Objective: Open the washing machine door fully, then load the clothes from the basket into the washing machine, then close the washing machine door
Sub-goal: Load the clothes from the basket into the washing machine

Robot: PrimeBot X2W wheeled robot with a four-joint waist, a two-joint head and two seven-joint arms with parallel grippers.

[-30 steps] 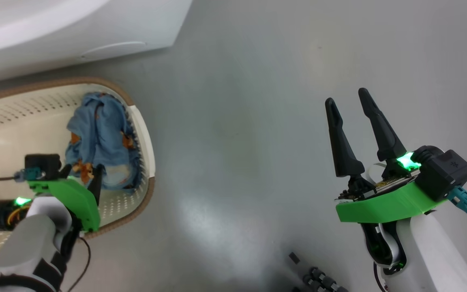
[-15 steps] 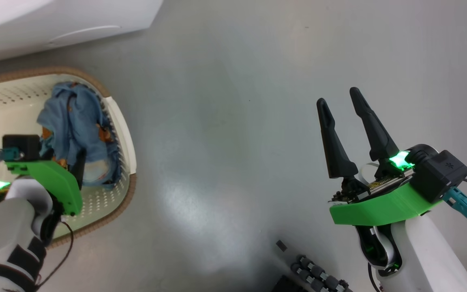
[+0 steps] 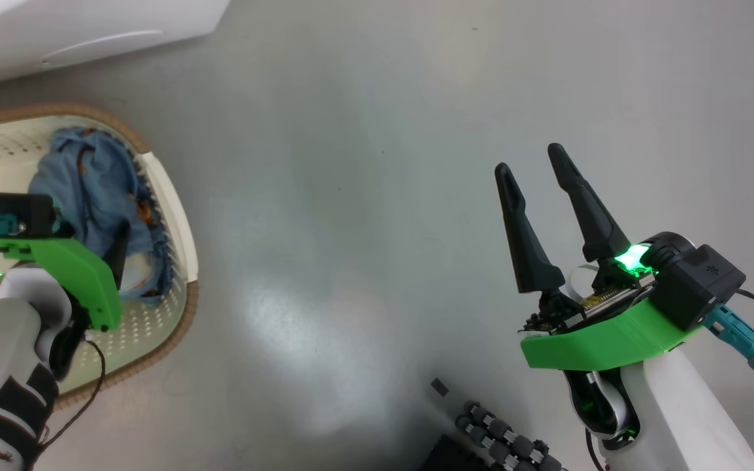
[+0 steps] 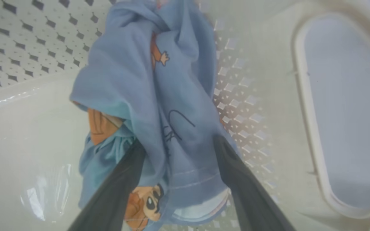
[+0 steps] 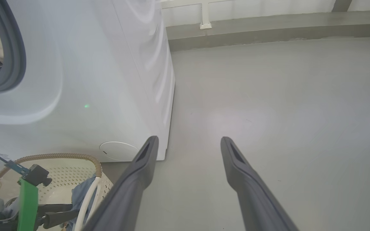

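**One bundle waiting in the basket, door closing yet to come**

Judging by the bare grey rubber ring point(image 5: 14, 54) showing on the washing machine point(image 5: 108, 80) in my right wrist view, the opening step is looking done, though the door itself is not showing here. Whether anything is lying in the drum I cannot tell. The clothes point(image 4: 146, 80) are sitting crumpled inside the basket point(image 3: 169, 203), heaped against its perforated end wall beside the white handle, so loading and closing are both remaining.

I am holding my left arm down into the basket, wrist bent so the fingers are pointing at the heap. My left gripper point(image 4: 179, 141) is standing spread, one finger on each side of a blue fold, not pinching it. My right gripper point(image 3: 528, 157) is hovering over the bare grey floor point(image 3: 377, 196), well apart from the basket, its fingers splayed wide and gripping nothing.
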